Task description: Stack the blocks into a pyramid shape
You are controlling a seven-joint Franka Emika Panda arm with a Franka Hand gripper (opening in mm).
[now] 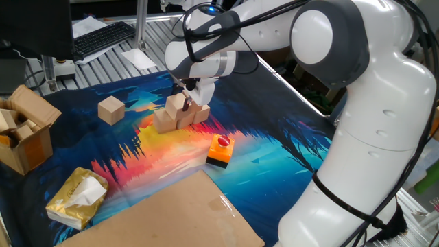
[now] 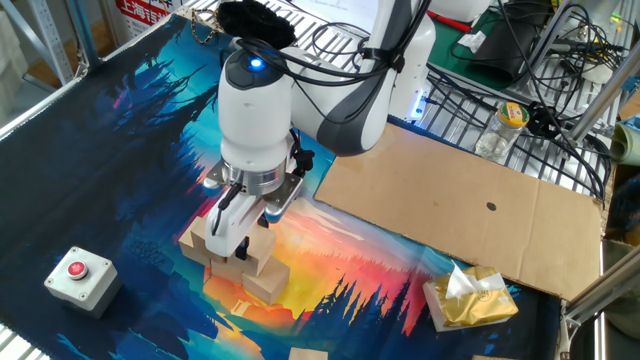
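Three tan wooden blocks (image 1: 184, 118) form a row on the colourful mat, and a fourth block (image 1: 174, 103) sits on top of them at the left end. My gripper (image 1: 186, 100) holds a fifth block beside this upper block. In the other fixed view the gripper (image 2: 236, 226) covers part of the fifth block (image 2: 257, 243), above the row (image 2: 202, 246). A lone block (image 1: 111, 110) lies on the mat to the left of the pile, and shows at the bottom edge of the other view (image 2: 308, 354).
An orange-and-black button box (image 1: 220, 150) sits right of the pile. An open cardboard box (image 1: 25, 130) is at the left edge. A yellow tissue pack (image 1: 77, 197) and a flat cardboard sheet (image 1: 171, 216) lie in front.
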